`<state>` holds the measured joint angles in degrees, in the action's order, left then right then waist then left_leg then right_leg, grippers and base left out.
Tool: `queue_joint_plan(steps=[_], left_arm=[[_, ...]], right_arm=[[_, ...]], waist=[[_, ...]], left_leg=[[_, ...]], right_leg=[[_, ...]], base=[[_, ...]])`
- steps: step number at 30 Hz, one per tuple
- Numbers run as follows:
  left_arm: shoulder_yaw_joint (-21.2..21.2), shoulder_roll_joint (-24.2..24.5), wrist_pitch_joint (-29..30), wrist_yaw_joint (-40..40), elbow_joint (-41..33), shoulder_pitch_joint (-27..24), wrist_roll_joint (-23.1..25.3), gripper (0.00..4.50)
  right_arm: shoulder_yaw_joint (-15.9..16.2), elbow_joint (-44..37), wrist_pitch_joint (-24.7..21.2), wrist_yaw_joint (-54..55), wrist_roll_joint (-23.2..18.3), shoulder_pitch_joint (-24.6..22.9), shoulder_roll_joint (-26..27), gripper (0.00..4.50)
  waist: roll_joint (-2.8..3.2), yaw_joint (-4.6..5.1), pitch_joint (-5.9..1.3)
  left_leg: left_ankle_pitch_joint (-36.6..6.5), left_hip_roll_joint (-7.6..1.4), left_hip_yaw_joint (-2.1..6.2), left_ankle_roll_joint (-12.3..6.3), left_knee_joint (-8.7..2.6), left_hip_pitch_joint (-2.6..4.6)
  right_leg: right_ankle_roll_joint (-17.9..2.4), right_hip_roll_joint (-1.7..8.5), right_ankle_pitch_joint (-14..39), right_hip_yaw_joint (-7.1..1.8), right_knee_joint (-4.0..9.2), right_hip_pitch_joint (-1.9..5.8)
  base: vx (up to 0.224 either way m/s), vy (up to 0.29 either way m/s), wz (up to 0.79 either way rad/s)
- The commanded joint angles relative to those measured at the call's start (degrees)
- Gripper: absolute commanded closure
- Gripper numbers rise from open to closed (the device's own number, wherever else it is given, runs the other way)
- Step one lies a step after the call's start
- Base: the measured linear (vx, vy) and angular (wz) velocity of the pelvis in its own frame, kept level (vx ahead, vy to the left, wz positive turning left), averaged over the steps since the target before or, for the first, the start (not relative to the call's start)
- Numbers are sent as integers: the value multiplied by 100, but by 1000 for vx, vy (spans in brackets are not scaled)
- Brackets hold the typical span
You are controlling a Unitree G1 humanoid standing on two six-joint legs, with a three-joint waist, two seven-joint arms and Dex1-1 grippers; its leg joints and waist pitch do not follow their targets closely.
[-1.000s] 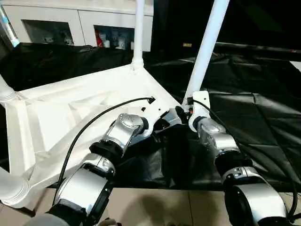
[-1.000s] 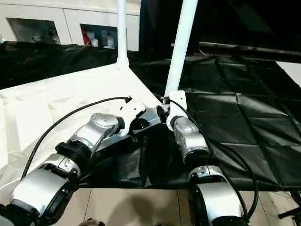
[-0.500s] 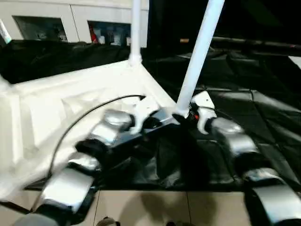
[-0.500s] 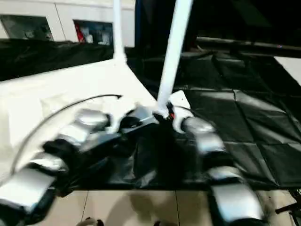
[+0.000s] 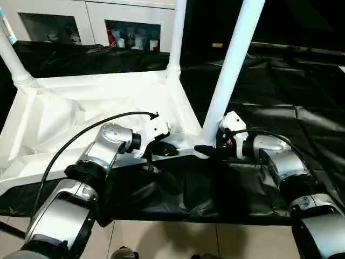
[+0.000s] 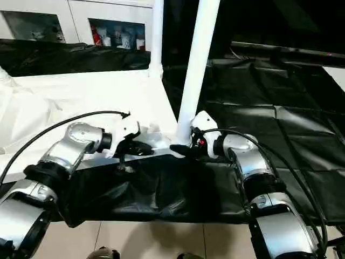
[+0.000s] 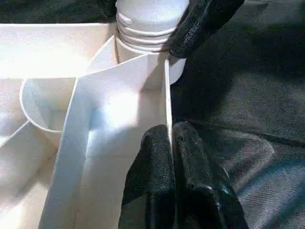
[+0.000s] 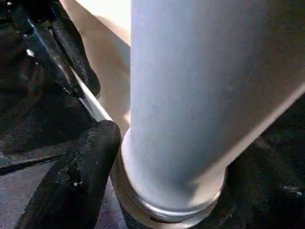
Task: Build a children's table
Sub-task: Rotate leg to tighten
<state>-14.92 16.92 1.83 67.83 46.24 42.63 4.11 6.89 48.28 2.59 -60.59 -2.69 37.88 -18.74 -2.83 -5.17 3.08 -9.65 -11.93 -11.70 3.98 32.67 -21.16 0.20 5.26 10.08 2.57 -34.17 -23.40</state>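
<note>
The children's table lies upside down on a black sheet, its white top (image 5: pixel 81 116) showing the ribbed underside. Three white legs stand in corner sockets: near right (image 5: pixel 232 70), far (image 5: pixel 177 32) and left (image 5: pixel 12 59). My left gripper (image 5: pixel 161 150) is shut on the top's thin near rim (image 7: pixel 167 95), a short way from the near right corner. My right gripper (image 5: pixel 207 147) is open and straddles the base of the near right leg (image 8: pixel 200 86), one finger (image 8: pixel 71 176) lying against the leg's collar. The other finger is hidden behind the leg.
Black sheeting (image 5: pixel 302 91) covers the worktop under and to the right of the table. A white cabinet (image 5: pixel 91 21) with glass doors stands at the back. Pale floor tiles (image 5: pixel 161 240) show just in front of me.
The camera has shifted. My right wrist has turned at the leg's base, and its jaws have widened. The left gripper keeps its hold on the rim.
</note>
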Motion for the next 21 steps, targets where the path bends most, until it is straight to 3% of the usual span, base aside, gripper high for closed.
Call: queue_joint_plan(steps=[1, 5, 6, 8, 9, 11, 12, 13, 16, 18, 19, 21], left_arm=[[-114, -78, 46, 83, -26, -141, -41, 450], [-90, -75, 76, 36, -61, -168, -47, 450], [-75, -77, 89, 11, -62, -176, -47, 450], [-65, -88, 101, -60, -25, -170, -23, 450], [-62, -93, 100, -85, -8, -165, -14, 450], [-37, -223, 153, -516, 216, -70, 106, 450], [-29, -271, 183, -696, 287, -32, 154, 450], [-11, -350, 225, -960, 387, 29, 214, 450], [108, -714, 586, -2040, 672, 263, 343, 450], [137, -858, 688, -2350, 765, 336, 365, 450], [160, -1017, 775, -2641, 851, 402, 378, 450], [172, -1216, 842, -2968, 952, 477, 405, 450]], right_arm=[[7, -159, -35, -163, -78, -31, -23, 127], [-58, -181, -125, -135, -161, -103, 20, 159], [-72, -187, -155, -116, -180, -122, 36, 167], [-82, -168, -192, 43, -143, -143, 65, 171], [-88, -152, -202, 118, -124, -144, 77, 172], [-222, 112, -380, 834, -36, -118, 211, 177], [-273, 192, -436, 1073, -21, -114, 263, 177], [-361, 300, -541, 1429, -24, -114, 361, 178], [-622, 547, -840, 2840, -53, -125, 865, 178], [-671, 653, -896, 3328, -31, -97, 1052, 178], [-698, 742, -939, 3795, 6, -57, 1250, 178], [-750, 843, -977, 4338, 21, 24, 1531, 178]], waist=[[-21, -31, -384], [-26, -33, -391], [20, -36, -395], [-5, -31, -397], [47, -19, -397], [7, -2, -394], [21, 20, -374], [-11, 38, -365], [7, 50, -332], [12, 47, -334], [17, 67, -321], [22, 76, -326]], left_leg=[[-1019, -165, 31, -375, -321, 90], [-938, -155, 28, -407, -310, 81], [-933, -159, 32, -406, -309, 90], [-949, -156, 27, -402, -306, 87], [-965, -155, 26, -376, -309, 93], [-991, -148, 31, -339, -315, 87], [-1155, -144, 34, -273, -333, 101], [-1358, -133, 45, -172, -343, 115], [-1796, -138, 72, 61, -385, 174], [-1891, -126, 97, 108, -397, 163], [-2061, -126, 104, 160, -410, 174], [-2183, -119, 124, 223, -422, 185]], right_leg=[[-1570, 271, 550, -162, 267, 269], [-1590, 257, 394, -162, 250, 284], [-1607, 263, 377, -162, 247, 279], [-1614, 257, 359, -161, 250, 285], [-1616, 249, 316, -163, 258, 278], [-1614, 244, 348, -163, 255, 283], [-1568, 254, 608, -173, 292, 256], [-1481, 264, 992, -178, 336, 250], [-1233, 289, 1865, -195, 429, 183], [-1116, 295, 2135, -178, 458, 193], [-986, 286, 2348, -181, 500, 148], [-896, 284, 2466, -172, 521, 138]], base=[[0, 0, 0], [0, 0, 0], [0, 0, 0], [0, 0, 0], [0, 0, 0], [0, 0, 0], [0, 0, 0], [0, 0, 0], [0, 0, 0], [0, 0, 0], [0, 0, 0], [0, 0, 0]])
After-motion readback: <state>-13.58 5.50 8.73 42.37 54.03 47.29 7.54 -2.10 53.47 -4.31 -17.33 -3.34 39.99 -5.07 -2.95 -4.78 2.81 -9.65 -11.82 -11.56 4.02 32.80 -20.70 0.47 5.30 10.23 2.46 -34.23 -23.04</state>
